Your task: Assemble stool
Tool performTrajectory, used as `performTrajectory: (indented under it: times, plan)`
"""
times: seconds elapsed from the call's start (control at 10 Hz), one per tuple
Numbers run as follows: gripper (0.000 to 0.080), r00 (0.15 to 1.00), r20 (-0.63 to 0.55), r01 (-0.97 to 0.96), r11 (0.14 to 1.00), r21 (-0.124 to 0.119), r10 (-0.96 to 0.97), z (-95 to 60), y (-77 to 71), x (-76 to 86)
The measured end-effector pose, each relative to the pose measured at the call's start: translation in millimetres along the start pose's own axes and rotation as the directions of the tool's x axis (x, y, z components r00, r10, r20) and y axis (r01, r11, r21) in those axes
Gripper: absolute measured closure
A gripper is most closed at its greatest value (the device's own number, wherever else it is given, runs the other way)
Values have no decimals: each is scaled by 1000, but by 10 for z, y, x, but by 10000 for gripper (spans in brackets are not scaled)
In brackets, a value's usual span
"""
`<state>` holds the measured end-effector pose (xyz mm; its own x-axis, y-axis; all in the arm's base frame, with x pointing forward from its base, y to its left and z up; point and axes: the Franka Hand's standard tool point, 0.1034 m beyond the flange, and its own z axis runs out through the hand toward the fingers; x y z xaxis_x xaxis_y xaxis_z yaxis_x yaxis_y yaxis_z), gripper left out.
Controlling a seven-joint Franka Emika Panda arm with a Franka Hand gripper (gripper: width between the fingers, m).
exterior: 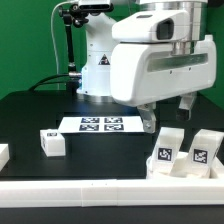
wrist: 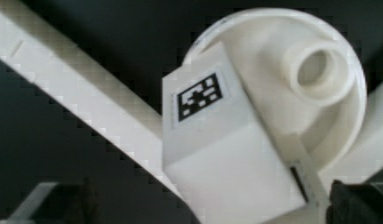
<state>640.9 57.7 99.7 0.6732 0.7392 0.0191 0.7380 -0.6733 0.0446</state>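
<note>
Rail (exterior: 80,191), legs (exterior: 166,151) just behind (hand (exterior: 168,116) open)

Tagged leg (wrist: 216,145), round seat (wrist: 259,48) behind

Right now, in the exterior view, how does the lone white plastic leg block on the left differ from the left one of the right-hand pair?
The lone white plastic leg block lies low; the paired white plastic leg block stands taller. The lone block sits apart from the others; the paired block has another leg close alongside. Both are white, blocky and carry a black-and-white tag.
</note>
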Motion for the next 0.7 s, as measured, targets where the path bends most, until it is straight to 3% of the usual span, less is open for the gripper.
performTrajectory:
  times: [0.4, 0.7]
  plan:
    - [150, 959, 27, 281, 960, -4, -281, 103, -1, -43]
    - [150, 959, 36, 281, 960, 7, -281, 206, -19, -80]
